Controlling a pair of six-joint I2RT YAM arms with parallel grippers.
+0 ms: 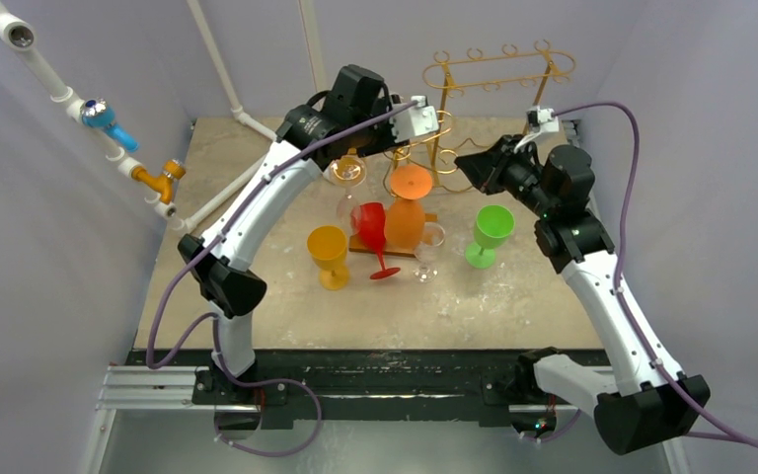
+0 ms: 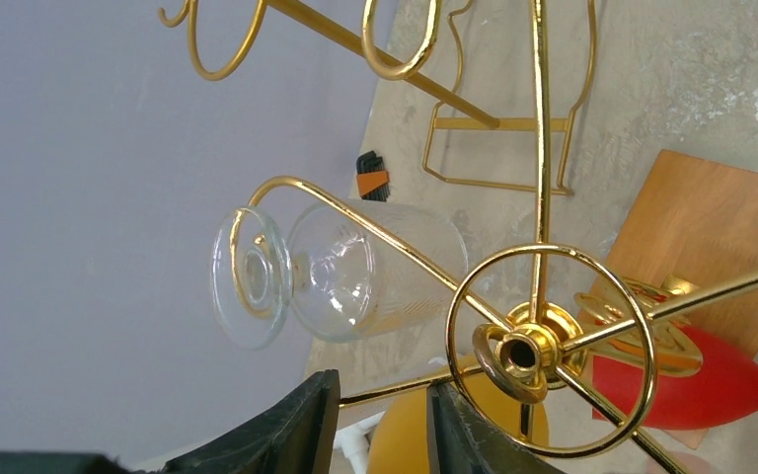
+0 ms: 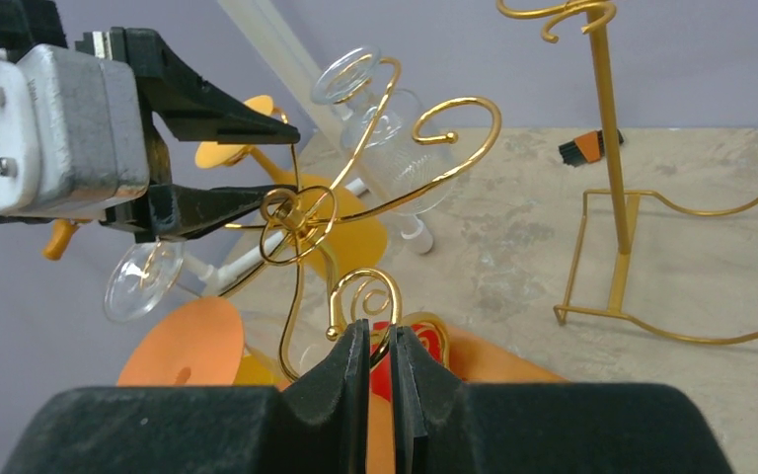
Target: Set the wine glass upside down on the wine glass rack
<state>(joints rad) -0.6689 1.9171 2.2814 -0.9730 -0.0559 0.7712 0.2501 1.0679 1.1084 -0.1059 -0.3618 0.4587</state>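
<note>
Nearest to its own camera, the right gripper (image 3: 380, 338) is clenched on one curled arm of the small gold wire wine glass rack with spiral arms (image 2: 538, 336); the wire goes down into the narrow slit between the black pads, so I judge that it steadies the rack. A little farther, the left gripper (image 2: 383, 395) has its jaws part shut; in the right wrist view its tips stand just beside the round hub ring of the rack, one above and one below it, and I cannot tell if they touch the wire. Beyond these tips, clearly apart from them, the clear ribbed wine glass (image 2: 341, 272) hangs on another arm of the rack. Its round foot sits over the curl at the arm's end and its bowl is under it, so it is upside down. It is also apart from the right jaws, past the hub. To my judgement the placing step is at its end and what remains is to turn the rack. The next move calls for the left gripper to stay at the rack for the turn, and for the right one to open only when the rack is calm. Farthest, the tall gold stand (image 3: 604, 148) is on the beige table (image 1: 513, 306).
</note>
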